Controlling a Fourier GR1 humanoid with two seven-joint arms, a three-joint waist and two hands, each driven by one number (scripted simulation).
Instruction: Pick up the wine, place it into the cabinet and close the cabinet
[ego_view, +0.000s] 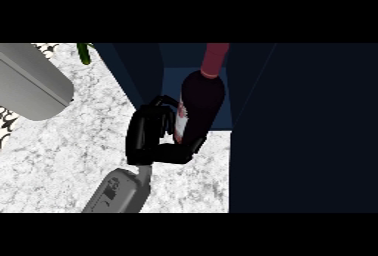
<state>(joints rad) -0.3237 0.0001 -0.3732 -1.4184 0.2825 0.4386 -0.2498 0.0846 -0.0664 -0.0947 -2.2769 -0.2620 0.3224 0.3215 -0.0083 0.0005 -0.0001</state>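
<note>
On the pale marbled desk (66, 165) a grey rounded thing (29, 85) lies at my far left, with a green sprig (83, 54) behind it. The dark blue cabinet (303, 125) fills the right side, its door (129, 75) swung open beside me. The wine (201, 105), dark glass with a red neck, stands at the cabinet's opening, perhaps just inside. My left hand (151, 137) has its fingers (166, 102) curled round the bottle's lower body.

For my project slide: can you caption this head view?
Left hand holds the wine bottle at the open cabinet.
</note>
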